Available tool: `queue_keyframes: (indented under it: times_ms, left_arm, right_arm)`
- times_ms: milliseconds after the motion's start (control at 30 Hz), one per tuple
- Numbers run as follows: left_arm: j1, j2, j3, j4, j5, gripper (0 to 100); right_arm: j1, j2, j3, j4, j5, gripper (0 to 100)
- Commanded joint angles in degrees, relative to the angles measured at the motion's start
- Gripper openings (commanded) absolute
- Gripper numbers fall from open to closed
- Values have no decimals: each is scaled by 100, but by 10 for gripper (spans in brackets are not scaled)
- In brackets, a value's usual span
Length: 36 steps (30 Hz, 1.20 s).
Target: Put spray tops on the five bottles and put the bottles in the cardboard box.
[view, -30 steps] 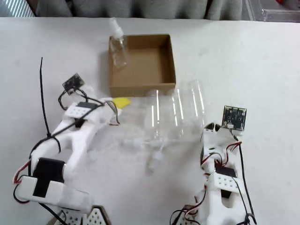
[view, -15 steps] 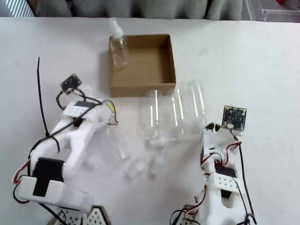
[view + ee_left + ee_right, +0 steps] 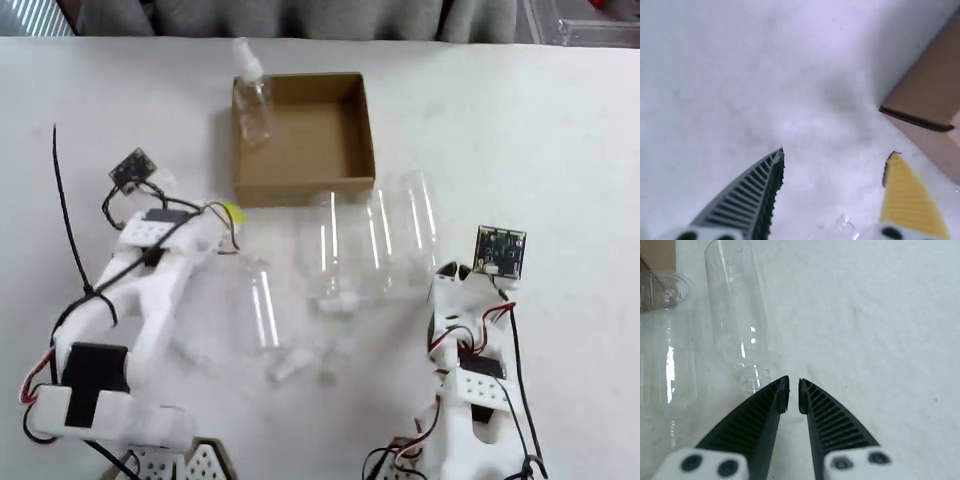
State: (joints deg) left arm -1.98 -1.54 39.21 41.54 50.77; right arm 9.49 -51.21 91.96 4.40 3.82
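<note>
Left tool (image 3: pixel 837 151) spread wide, cardboard box (image 3: pixel 935 95) corner near

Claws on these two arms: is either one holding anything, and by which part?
Nothing is held. The left claw is open over the bare table. The right claw is nearly closed on nothing, close to the neck of a clear bottle.

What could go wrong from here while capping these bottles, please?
The clear plastic bottles lie on their sides, so a nudge could roll them. The small clear spray tops scattered beside them could get knocked away. The open left pincer sits near the brown cardboard box and might shove it.
</note>
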Motion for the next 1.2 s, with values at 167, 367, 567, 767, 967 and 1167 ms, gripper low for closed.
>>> queue_keyframes:
  times_ms: [167, 367, 567, 767, 967, 1167]
  left_arm:
    - [198, -2088, 571, 686, -519, 321]
    - [752, -2009, 897, 835, -747, 321]
    - [1007, -1411, 624, 1073, -747, 321]
    - [1007, -892, 290, 1187, -756, 321]
    - [1156, -945, 88, 1662, -993, 323]
    - [1209, -954, 62, 1969, -1240, 323]
  right_arm:
    - [-66, -84, -44, -127, 70, 17]
    - [-66, -84, -44, -127, 70, 17]
    - [-66, -84, -44, -127, 70, 17]
    - [-66, -84, -44, -127, 70, 17]
    - [-92, -84, -53, -127, 70, 17]
    - [-233, -84, -53, -127, 70, 17]
